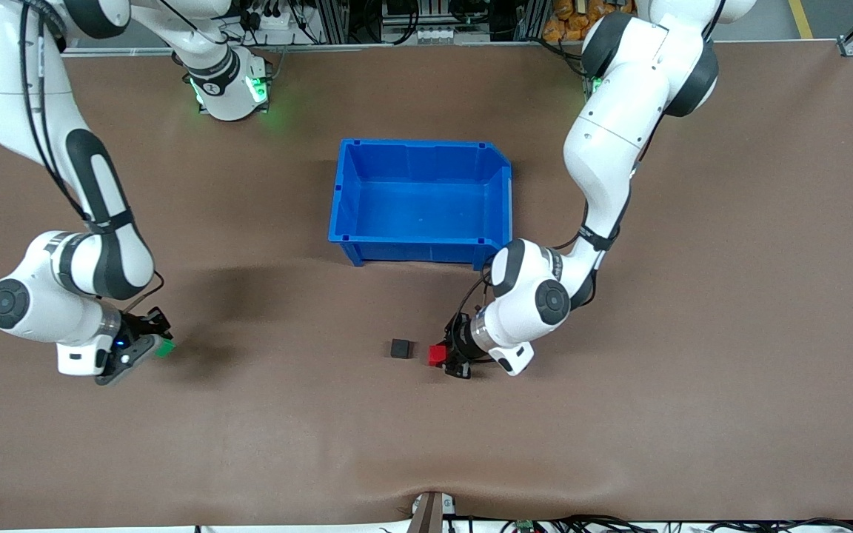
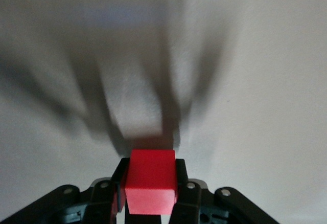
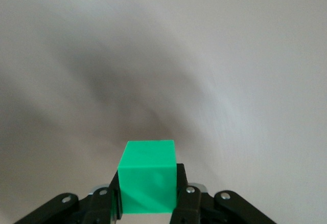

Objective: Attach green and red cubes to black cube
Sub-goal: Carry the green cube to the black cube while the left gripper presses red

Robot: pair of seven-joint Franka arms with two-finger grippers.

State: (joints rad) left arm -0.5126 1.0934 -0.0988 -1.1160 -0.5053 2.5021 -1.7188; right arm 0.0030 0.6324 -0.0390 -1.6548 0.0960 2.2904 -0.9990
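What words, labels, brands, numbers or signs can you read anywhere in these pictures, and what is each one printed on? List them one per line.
None can be read.
Red cube: plain faces, no print.
Green cube: plain faces, no print.
Black cube: no marking visible.
Blue bin: no label visible.
Right arm's base: a small round mark on its dark band, too small to read.

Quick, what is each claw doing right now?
Left gripper: shut on the red cube.
Right gripper: shut on the green cube.
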